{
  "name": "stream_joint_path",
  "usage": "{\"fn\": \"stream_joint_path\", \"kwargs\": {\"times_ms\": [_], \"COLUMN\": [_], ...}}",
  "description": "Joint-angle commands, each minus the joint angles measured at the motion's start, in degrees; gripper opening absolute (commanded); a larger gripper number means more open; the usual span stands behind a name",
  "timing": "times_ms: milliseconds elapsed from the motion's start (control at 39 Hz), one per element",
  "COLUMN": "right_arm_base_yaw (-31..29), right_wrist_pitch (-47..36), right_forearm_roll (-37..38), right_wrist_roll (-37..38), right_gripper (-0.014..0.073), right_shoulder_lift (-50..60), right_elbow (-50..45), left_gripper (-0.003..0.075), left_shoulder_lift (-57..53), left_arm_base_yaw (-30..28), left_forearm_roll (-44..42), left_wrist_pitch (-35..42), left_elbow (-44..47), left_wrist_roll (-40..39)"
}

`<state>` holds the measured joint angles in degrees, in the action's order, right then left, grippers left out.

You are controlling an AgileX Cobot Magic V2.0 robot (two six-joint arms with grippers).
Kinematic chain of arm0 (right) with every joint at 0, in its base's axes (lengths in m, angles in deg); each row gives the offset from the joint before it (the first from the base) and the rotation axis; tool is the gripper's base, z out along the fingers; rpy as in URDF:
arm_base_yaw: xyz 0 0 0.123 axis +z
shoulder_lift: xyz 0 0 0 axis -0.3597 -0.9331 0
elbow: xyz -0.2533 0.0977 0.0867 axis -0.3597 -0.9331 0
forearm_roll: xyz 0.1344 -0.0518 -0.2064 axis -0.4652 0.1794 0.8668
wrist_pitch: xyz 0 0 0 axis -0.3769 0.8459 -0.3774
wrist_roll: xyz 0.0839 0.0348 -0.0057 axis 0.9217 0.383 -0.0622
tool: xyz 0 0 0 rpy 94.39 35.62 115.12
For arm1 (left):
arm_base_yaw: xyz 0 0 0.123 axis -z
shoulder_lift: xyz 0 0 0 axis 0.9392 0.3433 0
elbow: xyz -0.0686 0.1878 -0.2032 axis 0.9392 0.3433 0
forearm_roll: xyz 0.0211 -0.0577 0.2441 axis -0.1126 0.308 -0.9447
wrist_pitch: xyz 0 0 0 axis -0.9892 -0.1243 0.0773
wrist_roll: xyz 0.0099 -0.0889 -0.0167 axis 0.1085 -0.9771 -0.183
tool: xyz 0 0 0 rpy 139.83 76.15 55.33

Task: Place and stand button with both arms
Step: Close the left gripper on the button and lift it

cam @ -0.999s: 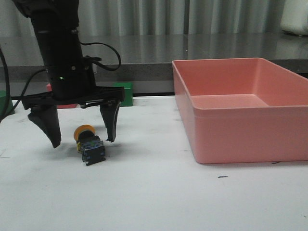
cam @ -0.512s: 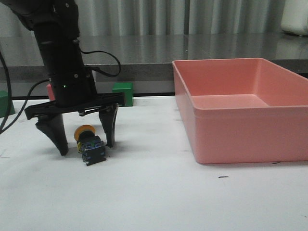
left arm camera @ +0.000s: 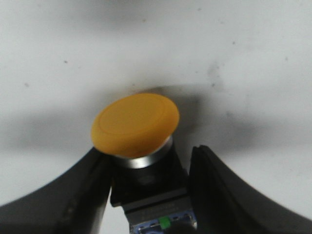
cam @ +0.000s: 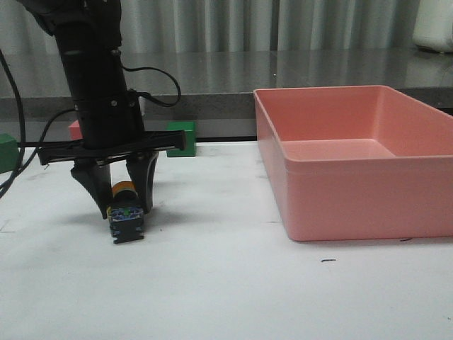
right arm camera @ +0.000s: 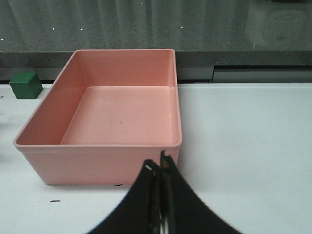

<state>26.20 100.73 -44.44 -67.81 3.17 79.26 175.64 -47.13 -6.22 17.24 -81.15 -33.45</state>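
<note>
The button [cam: 126, 223] lies on its side on the white table, its black blocky body toward the front camera and its yellow cap [left arm camera: 135, 123] pointing away. My left gripper [cam: 125, 207] comes down over it from above and is shut on the black body, one finger pressed against each side. In the left wrist view the fingers [left arm camera: 214, 185] flank the body just below the silver collar. My right gripper [right arm camera: 157, 168] is shut with nothing in it, hovering over the table in front of the pink bin. It is outside the front view.
A large pink bin [cam: 368, 198] fills the right side of the table, its wall [right arm camera: 97, 163] close ahead of the right gripper. A green cube [cam: 180, 137], a pink cube [cam: 74, 129] and another green cube [cam: 6, 152] sit along the back edge.
The left gripper's fingers, wide apart a second ago, have closed in on the button. The button has shifted slightly left between them.
</note>
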Motion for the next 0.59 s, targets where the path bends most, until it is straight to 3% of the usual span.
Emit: {"fn": "stream_joint_path", "kwargs": {"times_ms": [0, 179, 563], "right_arm_base_yaw": [-0.2, -0.2, -0.2], "right_wrist_pitch": [-5.0, -5.0, -5.0], "right_forearm_roll": [1.0, 1.0, 1.0], "right_wrist_roll": [-0.7, -0.7, -0.7], "right_gripper": [-0.0071, -0.0071, -0.0071], "right_shoulder_lift": [-0.8, -0.8, -0.8], "right_elbow": [1.5, 1.5, 1.5], "left_gripper": [0.0169, 0.0169, 0.0169], "left_shoulder_lift": [-4.4, -9.6, -30.9], "left_arm_base_yaw": [0.3, 2.0, 1.9], "left_forearm_roll": [-3.3, -11.1, -26.9], "left_wrist_pitch": [-0.3, 6.8, 47.6], "left_elbow": [-1.7, 3.2, 32.1], "left_wrist_roll": [-0.7, -2.3, -8.1]}}
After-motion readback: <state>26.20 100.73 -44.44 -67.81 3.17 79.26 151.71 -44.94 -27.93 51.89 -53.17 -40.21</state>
